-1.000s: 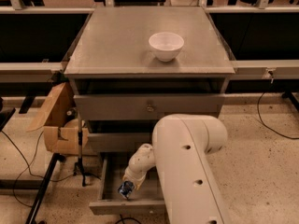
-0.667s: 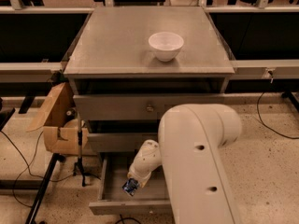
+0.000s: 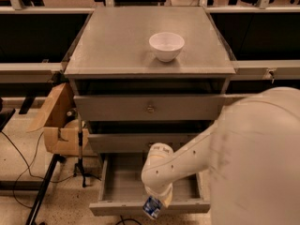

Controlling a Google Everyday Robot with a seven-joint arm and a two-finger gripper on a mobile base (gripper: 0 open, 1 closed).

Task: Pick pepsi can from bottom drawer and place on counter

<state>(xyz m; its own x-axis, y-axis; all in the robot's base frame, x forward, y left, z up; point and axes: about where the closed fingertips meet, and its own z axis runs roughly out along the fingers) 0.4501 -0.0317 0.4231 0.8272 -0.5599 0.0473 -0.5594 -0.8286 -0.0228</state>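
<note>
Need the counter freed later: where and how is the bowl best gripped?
Take the bowl by its near rim from above, straddling the wall: it stands upright, mouth open, its rounded body probably too wide to span. The gripper holds the can over the bottom drawer's front edge.

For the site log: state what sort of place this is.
Likely a robotics lab: grey drawer cabinet on a speckled floor, loose cables, cardboard box. The gripper holds the can at the bottom drawer front.

No lettering was legible anywhere, not even on the small blue soda can (image 3: 152, 208) clasped by the gripper (image 3: 154, 203) over the lowest grey metal drawer (image 3: 123, 184).
</note>
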